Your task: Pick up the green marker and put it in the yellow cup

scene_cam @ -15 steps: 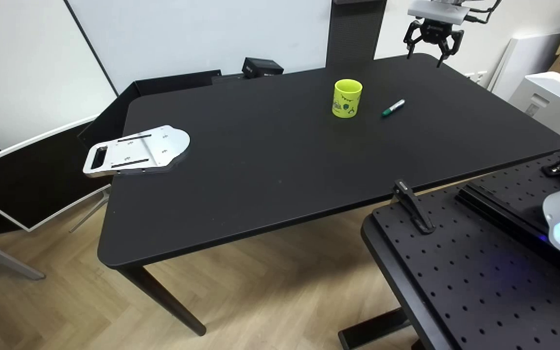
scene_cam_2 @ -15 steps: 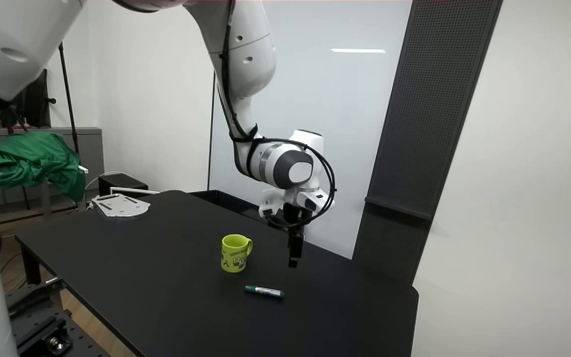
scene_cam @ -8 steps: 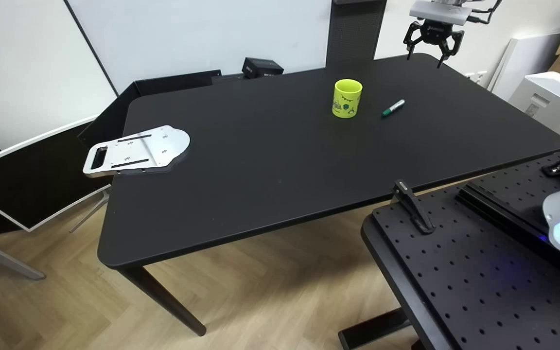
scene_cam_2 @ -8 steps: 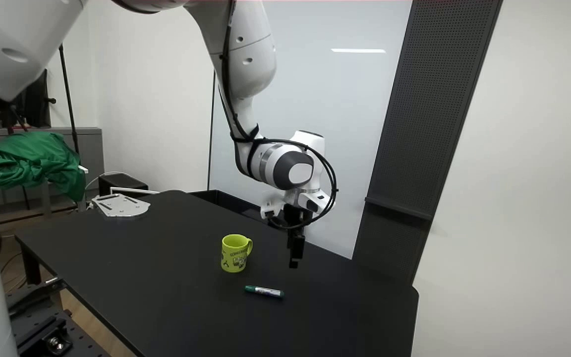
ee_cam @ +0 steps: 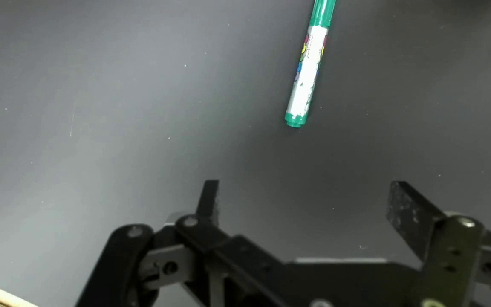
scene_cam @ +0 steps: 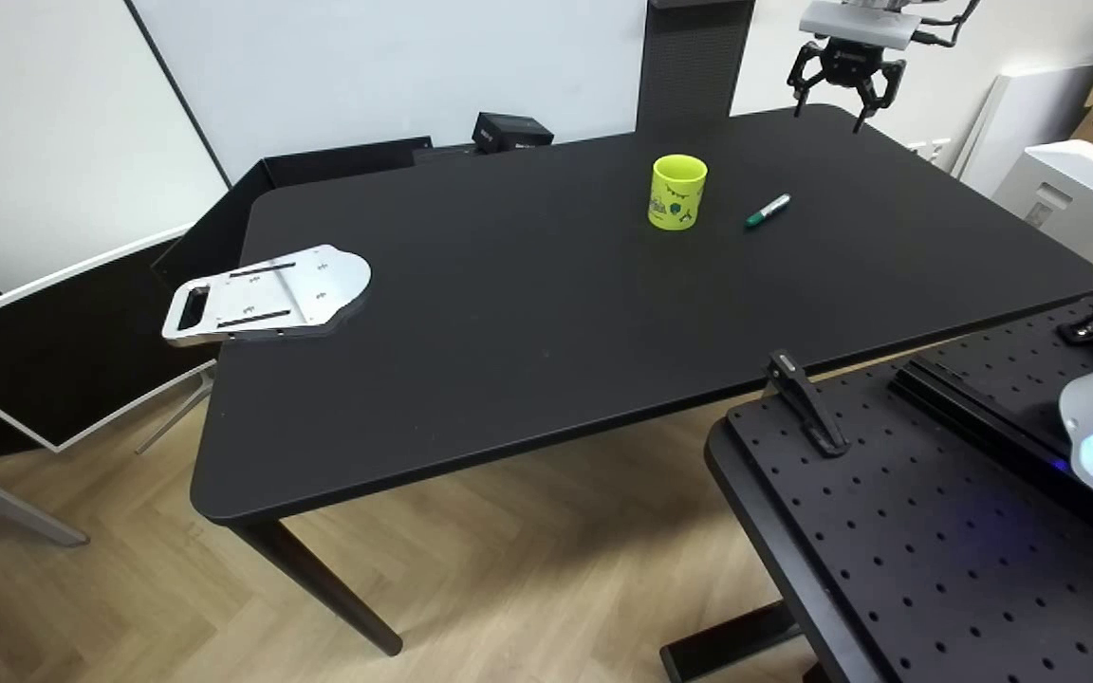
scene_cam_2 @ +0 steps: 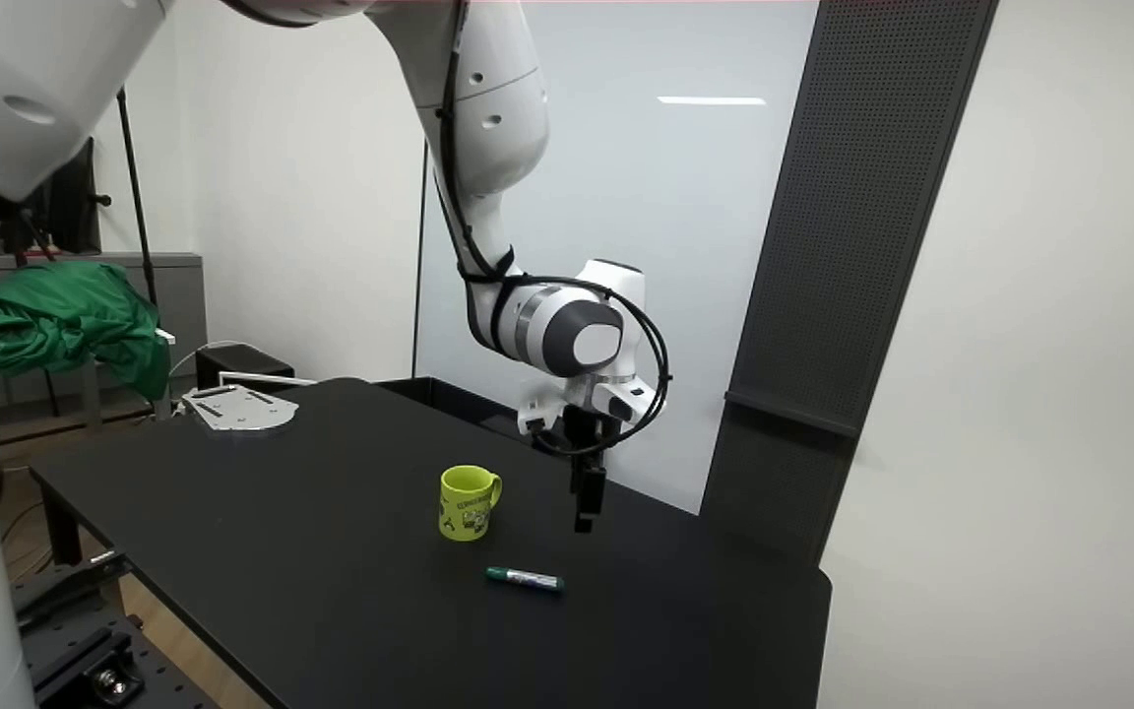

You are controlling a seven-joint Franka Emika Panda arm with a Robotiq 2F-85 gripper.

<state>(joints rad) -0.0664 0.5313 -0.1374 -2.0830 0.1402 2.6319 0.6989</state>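
The jaws stand wide apart with only air between them, pointing down above the worktop (scene_cam: 509, 332). They are black and knuckled, ending in flat, blocky pads (ee_cam: 411, 217); the pad at the right of the wrist view is scuffed with pale marks. Above the jaws, in an exterior view, comes the arm (scene_cam_2: 503, 153), white, smooth and rounded at its joints, with a thin black cable (scene_cam_2: 663, 362) looping beside it.

Near the jaws, ahead of their tips in the wrist view and apart from both, the green marker (ee_cam: 308, 72) lies flat on the worktop. It is a slim round stick: a stubby green end nearest the jaws, a white label with bright coloured shapes and small print, and a glossy green cap pointing away from them.

Farther from the jaws than the marker, the yellow cup (scene_cam_2: 464, 512) stands upright, a smooth, straight-sided cylinder with dark drawings on its wall and a curved loop handle. The worktop is matte black with rounded corners; the wrist view shows pale specks on it. At its end farthest from the jaws lies a flat silvery plate (scene_cam: 281, 289), slotted, curved at one end, its grip end jutting past the edge. Well apart from the jaws, a black bench (scene_cam: 888, 531) has rows of round holes, and a green cloth (scene_cam_2: 75, 330) hangs in crumpled folds.
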